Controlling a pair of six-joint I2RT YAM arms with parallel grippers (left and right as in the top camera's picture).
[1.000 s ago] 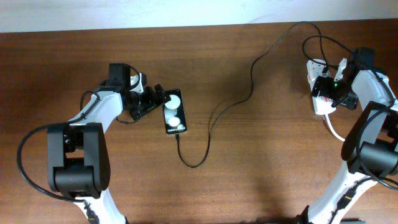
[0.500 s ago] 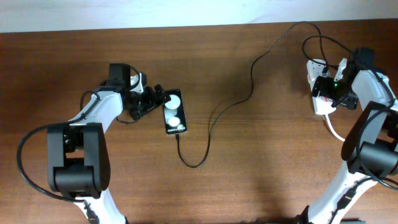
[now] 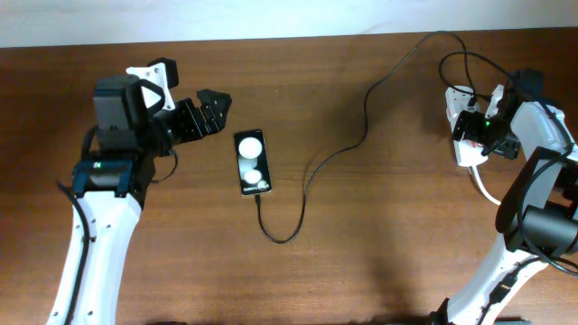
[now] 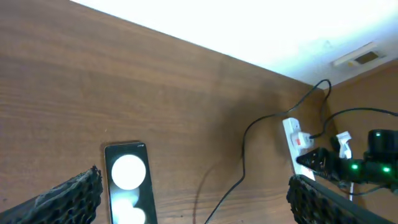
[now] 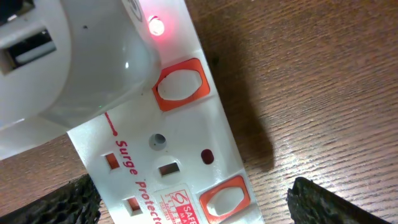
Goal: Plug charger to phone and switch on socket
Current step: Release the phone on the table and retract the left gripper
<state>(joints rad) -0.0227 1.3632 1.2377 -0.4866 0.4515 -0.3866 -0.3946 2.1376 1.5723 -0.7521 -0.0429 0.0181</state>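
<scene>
The black phone (image 3: 253,162) lies flat, showing two white round spots; it also shows low in the left wrist view (image 4: 129,186). The thin black charger (image 3: 365,117) runs from the phone's near end in a loop to the socket (image 3: 464,155). My left gripper (image 3: 206,112) (image 4: 196,200) hangs open, raised up-left of the phone, holding nothing. My right gripper (image 3: 470,134) (image 5: 199,210) is open straddling the white socket (image 5: 155,168). A red lamp (image 5: 156,26) glows beside a red-framed switch (image 5: 180,84). A white adapter (image 5: 68,56) sits in the socket.
A thick white cord (image 3: 486,191) leaves the socket toward the front. A second red-framed switch (image 5: 225,198) sits near my right fingers. The pale wall borders the table's far edge (image 3: 289,36). Bare wood lies between the phone and the socket.
My left gripper has pulled away from the phone's left side, rising up and to the left. The phone, charger and right gripper have stayed put.
</scene>
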